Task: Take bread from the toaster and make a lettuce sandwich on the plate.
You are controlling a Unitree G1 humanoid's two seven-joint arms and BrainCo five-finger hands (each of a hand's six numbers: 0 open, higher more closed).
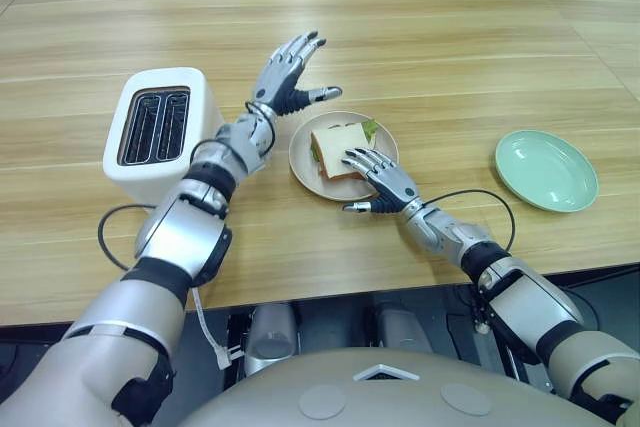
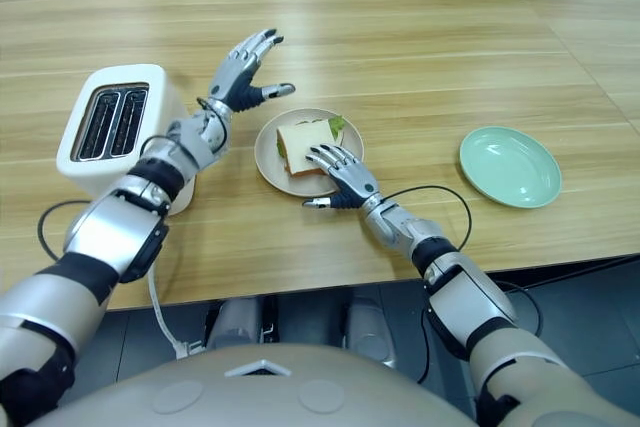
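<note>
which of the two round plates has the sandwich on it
The round beige plate, nearer the white toaster: the lettuce sandwich lies on it, with the right hand at its edge. The pale green plate lies apart, further right.
</note>
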